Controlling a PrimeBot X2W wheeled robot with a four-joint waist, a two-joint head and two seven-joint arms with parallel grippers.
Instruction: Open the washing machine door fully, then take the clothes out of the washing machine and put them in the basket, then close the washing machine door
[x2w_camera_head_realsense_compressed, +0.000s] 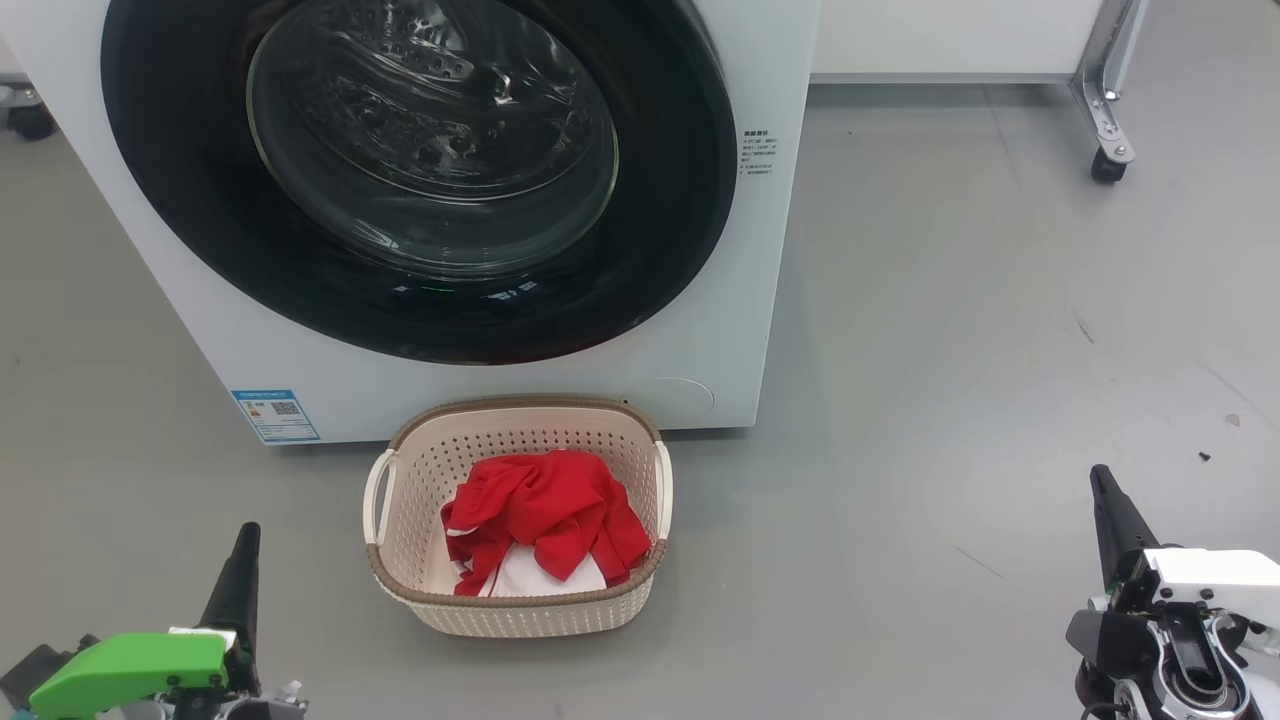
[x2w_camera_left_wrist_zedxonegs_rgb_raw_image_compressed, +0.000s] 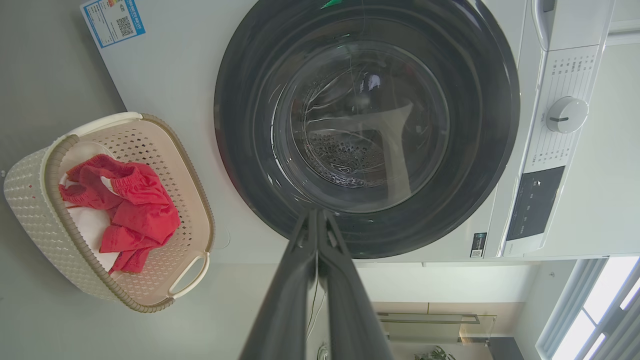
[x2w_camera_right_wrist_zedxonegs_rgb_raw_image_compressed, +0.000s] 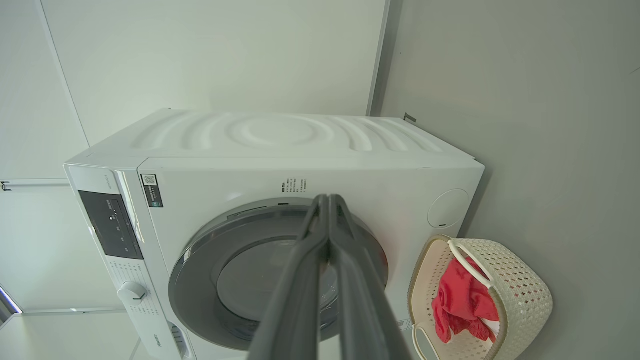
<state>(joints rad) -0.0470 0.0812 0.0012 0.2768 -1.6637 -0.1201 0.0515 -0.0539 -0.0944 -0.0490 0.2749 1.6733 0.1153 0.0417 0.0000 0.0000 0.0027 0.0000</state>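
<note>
The white washing machine (x2w_camera_head_realsense_compressed: 700, 340) stands ahead with its black-rimmed glass door (x2w_camera_head_realsense_compressed: 430, 170) flat against its front. The cream basket (x2w_camera_head_realsense_compressed: 520, 600) sits on the floor just before it, holding the red and white clothes (x2w_camera_head_realsense_compressed: 545, 520). My left gripper (x2w_camera_head_realsense_compressed: 245, 535) hangs at the lower left, shut and empty, well left of the basket. At the lower right my right gripper (x2w_camera_head_realsense_compressed: 1100, 478) is shut and empty too, far from the basket. The left wrist view looks along shut fingers (x2w_camera_left_wrist_zedxonegs_rgb_raw_image_compressed: 317, 216) at the door (x2w_camera_left_wrist_zedxonegs_rgb_raw_image_compressed: 367, 125); the right wrist view shows shut fingers (x2w_camera_right_wrist_zedxonegs_rgb_raw_image_compressed: 327, 200) before the machine (x2w_camera_right_wrist_zedxonegs_rgb_raw_image_compressed: 300, 140).
Grey floor surrounds the machine and basket. A metal frame leg on a caster (x2w_camera_head_realsense_compressed: 1108, 165) stands at the far right, and another caster (x2w_camera_head_realsense_compressed: 30, 120) at the far left. A blue label (x2w_camera_head_realsense_compressed: 276, 415) marks the machine's lower front. The control knob (x2w_camera_left_wrist_zedxonegs_rgb_raw_image_compressed: 565, 115) is on the panel.
</note>
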